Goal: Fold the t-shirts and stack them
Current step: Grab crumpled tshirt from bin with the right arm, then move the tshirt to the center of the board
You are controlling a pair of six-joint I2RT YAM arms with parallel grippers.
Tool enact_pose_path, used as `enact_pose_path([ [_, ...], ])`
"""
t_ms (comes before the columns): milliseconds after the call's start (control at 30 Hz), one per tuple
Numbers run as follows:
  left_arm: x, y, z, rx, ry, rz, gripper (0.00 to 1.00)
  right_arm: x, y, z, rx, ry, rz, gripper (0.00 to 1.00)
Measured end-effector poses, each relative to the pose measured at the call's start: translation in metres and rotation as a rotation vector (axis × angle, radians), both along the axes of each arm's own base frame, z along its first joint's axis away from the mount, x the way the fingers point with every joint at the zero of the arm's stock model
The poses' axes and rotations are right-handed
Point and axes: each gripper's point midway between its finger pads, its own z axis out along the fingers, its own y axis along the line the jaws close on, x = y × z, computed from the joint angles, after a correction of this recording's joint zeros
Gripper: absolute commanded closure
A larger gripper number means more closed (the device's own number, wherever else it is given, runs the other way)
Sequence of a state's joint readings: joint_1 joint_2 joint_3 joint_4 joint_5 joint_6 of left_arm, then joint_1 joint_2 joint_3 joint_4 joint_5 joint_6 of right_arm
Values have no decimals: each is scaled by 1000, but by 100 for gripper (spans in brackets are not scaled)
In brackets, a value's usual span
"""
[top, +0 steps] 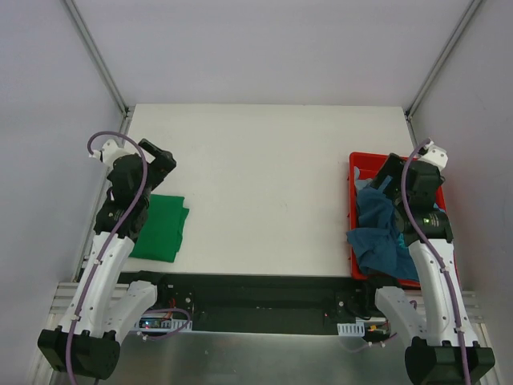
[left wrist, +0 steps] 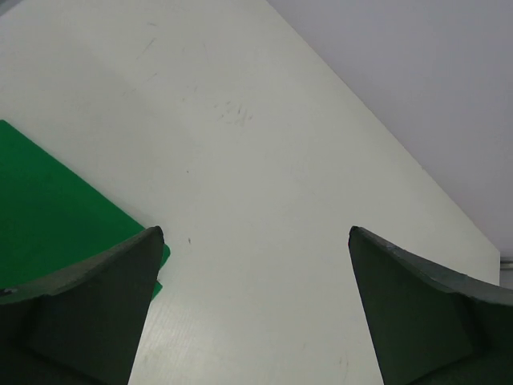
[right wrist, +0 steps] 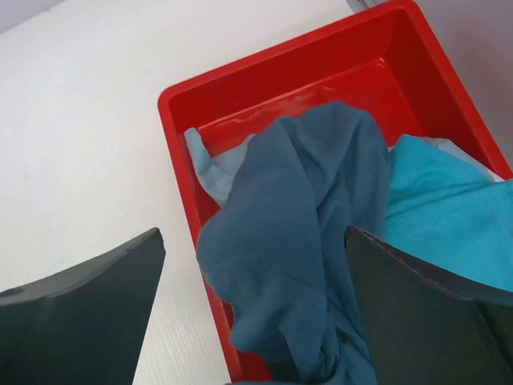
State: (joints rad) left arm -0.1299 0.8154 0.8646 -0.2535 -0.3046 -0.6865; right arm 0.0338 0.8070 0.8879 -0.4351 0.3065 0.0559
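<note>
Four t-shirts (right wrist: 296, 241), one red bin (right wrist: 321, 76)

No text, label, brand, number or sign can be read anywhere in these views.

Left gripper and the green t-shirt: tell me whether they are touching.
Apart. The top external view shows a strip of white table between the open left gripper and the far edge of the green t-shirt.
</note>
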Motion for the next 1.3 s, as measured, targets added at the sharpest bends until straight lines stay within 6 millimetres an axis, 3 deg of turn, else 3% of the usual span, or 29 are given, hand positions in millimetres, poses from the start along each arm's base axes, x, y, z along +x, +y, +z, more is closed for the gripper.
enact_pose_path([
  [233, -3, -14, -35, -95, 97, -24, 1, -11, -2, -7, -18, 168, 3, 4],
  [433, 3, -29, -62, -142, 199, -78, 1, -14, 7, -57, -4, 420, 63, 4],
  [500, 4, -34, -71, -152, 236, -99, 1, -16, 9, -78, 5, 498, 61, 30],
  [600, 1, -39, -80, -165, 275, -121, 1, -24, 6, -104, 9, 592, 31, 95],
  [633, 1, -41, -81, -168, 280, -125, 1, -26, 4, -108, 4, 609, 21, 100],
  [733, -1, -44, -82, -178, 290, -142, 1, -29, -2, -113, 1, 620, -35, 99],
  [867, -3, -45, -83, -182, 302, -150, 1, -29, -4, -101, -11, 571, -35, 99],
  [933, -4, -47, -83, -185, 304, -156, 1, -25, -3, -79, -18, 502, -17, 99],
  [1000, -4, -48, -82, -188, 302, -161, 1, -15, 0, -43, -16, 393, 15, 99],
  [1167, -2, -51, -73, -191, 285, -186, 1, 18, 21, 106, 9, -34, 140, 99],
  [1300, 0, -52, -65, -186, 265, -193, 1, 30, 61, 225, 59, -326, 355, 100],
])
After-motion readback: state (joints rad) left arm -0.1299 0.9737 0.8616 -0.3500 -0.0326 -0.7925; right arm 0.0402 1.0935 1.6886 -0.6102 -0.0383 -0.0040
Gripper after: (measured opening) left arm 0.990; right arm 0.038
